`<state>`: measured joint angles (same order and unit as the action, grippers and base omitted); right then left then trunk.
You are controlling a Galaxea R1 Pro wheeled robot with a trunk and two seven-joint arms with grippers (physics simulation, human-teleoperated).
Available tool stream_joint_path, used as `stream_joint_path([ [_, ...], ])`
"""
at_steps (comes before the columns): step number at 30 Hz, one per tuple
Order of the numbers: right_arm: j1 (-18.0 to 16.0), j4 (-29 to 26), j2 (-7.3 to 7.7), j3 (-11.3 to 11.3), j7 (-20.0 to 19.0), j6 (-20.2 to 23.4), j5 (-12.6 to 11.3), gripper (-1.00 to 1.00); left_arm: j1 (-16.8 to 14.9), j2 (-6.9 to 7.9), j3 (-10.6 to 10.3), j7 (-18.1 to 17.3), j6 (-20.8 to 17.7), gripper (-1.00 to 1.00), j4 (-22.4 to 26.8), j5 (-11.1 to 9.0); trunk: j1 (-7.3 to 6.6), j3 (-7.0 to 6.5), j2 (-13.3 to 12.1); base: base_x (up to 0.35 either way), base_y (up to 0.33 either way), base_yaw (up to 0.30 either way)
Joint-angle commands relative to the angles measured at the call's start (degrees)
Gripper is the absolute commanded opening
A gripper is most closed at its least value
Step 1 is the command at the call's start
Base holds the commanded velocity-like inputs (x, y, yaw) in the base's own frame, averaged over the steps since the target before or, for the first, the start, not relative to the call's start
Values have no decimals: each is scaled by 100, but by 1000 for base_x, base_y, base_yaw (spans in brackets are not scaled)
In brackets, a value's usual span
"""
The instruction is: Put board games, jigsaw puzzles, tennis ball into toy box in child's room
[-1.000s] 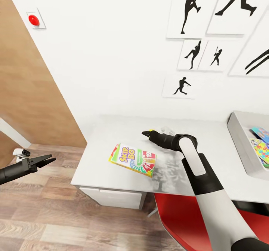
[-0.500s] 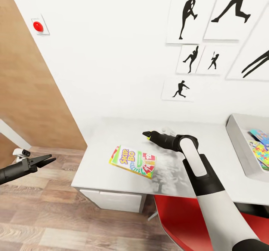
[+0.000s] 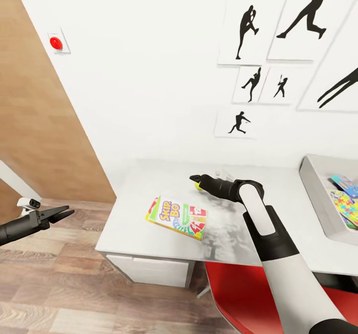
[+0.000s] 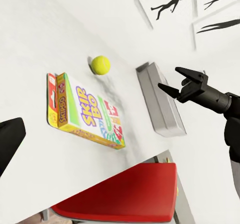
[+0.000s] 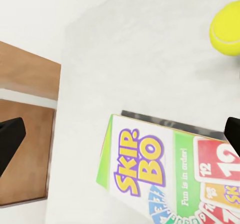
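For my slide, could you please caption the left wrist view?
Open right hand poised above the table, near the ball and SKIP-BO box.

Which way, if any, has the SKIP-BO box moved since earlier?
No. The SKIP-BO box keeps its place near the front edge of the table; the camera shifted.

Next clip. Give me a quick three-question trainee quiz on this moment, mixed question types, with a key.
1. True or false: the right gripper is shut on the tennis ball.
2. Which lies nearer the table's front edge: A the SKIP-BO box, B the tennis ball, C the toy box?
3. Fill in: the left gripper hangs over the ____, off the table's end.

Key
1. False: the fingers are apart, and the ball rests free on the table.
2. A.
3. Wooden floor.
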<state>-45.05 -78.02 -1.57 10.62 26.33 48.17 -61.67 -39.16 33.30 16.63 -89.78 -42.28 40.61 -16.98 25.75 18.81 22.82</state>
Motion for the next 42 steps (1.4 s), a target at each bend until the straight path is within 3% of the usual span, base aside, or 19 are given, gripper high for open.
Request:
stream_joint_path([
  [1, -5, -7, -1, 1, 59, 5, -56, 100, -4, 2, -1, -22, -61, 100, 0, 2, 4, 0, 10, 0, 0, 0],
  [25, 48, -94, 8, 1, 53, -34, -55, 100, -4, 3, -1, -22, -59, 100, 0, 2, 4, -229, 10, 0, 0, 0],
  [34, 324, -670, 63, -77, 41, -16, -64, 100, -4, 8, -1, -22, -55, 100, 0, 2, 4, -315, 10, 0, 0, 0],
  [42, 599, -860, 90, -236, 29, -10, -67, 100, -4, 10, -1, -22, -52, 100, 0, 2, 4, -391, 10, 0, 0, 0],
])
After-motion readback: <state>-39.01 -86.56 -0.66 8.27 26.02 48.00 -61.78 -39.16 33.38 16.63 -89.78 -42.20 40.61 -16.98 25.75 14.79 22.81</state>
